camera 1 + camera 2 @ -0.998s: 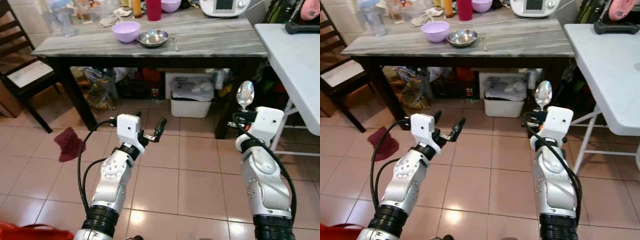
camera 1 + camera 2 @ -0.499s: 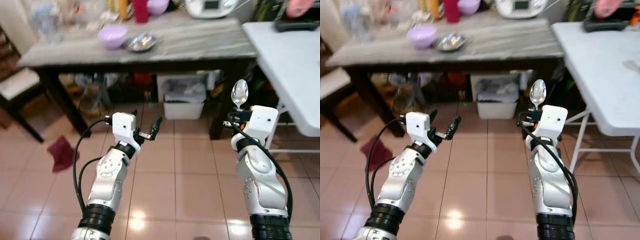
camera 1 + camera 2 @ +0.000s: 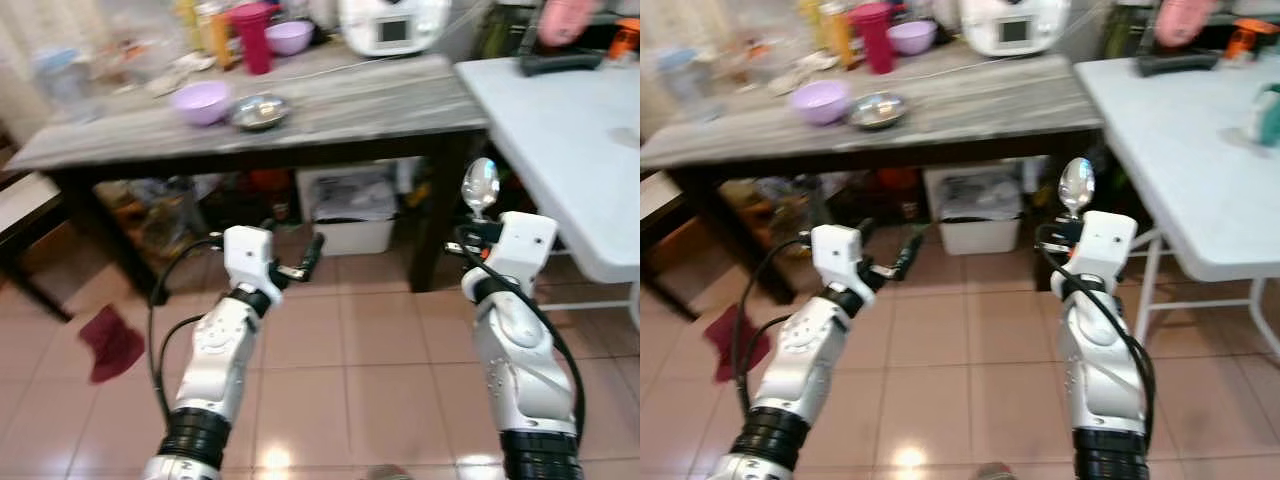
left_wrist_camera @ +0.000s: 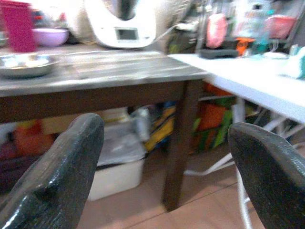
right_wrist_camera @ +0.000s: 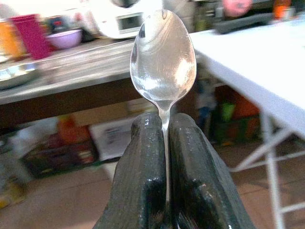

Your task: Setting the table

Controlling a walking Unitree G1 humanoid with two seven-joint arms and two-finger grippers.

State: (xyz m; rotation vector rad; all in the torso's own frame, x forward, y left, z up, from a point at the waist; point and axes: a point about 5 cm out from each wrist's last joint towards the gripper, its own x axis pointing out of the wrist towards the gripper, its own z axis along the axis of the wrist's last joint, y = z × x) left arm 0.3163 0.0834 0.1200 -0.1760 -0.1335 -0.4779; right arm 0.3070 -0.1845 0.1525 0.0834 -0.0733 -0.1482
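One spoon (image 5: 162, 59) being carried in right end effector (image 5: 165, 125), clamped upright; left end effector (image 4: 167, 157) gaping, holding nothing. Next, probably: approaching white tabletop (image 3: 560, 120), laying spoon flat.

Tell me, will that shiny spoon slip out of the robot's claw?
It might. The spoon looks smooth, polished metal, pinched only at its thin neck by the right claw, so it could slide or swivel. It stands straight, so it is probably stiff, and it probably weighs little.

A shiny metal spoon (image 5: 163, 62) is standing upright, bowl up, its handle pinched in the right gripper (image 5: 163, 138), hanging above the tiled floor, short of the grey table (image 3: 400, 90) carrying two bowls.
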